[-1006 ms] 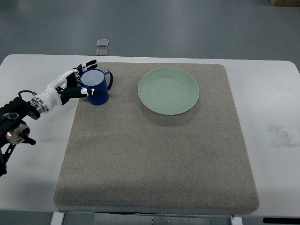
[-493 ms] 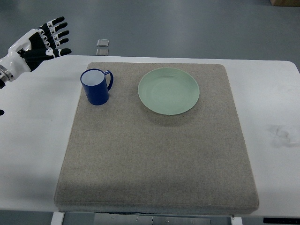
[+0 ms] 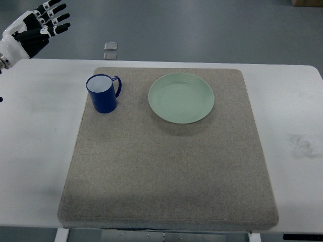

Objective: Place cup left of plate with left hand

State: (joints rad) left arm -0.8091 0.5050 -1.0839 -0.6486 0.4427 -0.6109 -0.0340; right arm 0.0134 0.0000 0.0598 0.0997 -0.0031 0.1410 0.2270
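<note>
Grey felt-like fabric forms the square mat (image 3: 166, 166) that is covering most of the white tabletop (image 3: 298, 106); we are viewing it steeply from above. We are seeing the dark blue cup with a white interior (image 3: 102, 94) standing upright on the mat near its far left corner, its handle pointing toward the pale green round plate (image 3: 181, 97). The cup is sitting to the left of the plate, apart from it, with bare mat showing between the two. The plate is lying flat on the far central part of the mat.

We are observing the left hand (image 3: 36, 26), black and white, hovering in the upper left corner of the view, beyond the far edge of the tabletop and over the grey floor (image 3: 202, 30). Its fingers (image 3: 56, 17) are spreading apart and are gripping nothing; it is well apart from the cup. Two small square grey tiles (image 3: 110, 50) are lying on the floor just beyond the tabletop's far edge. A faint smudge (image 3: 302, 142) is marking the tabletop to the right of the mat.
</note>
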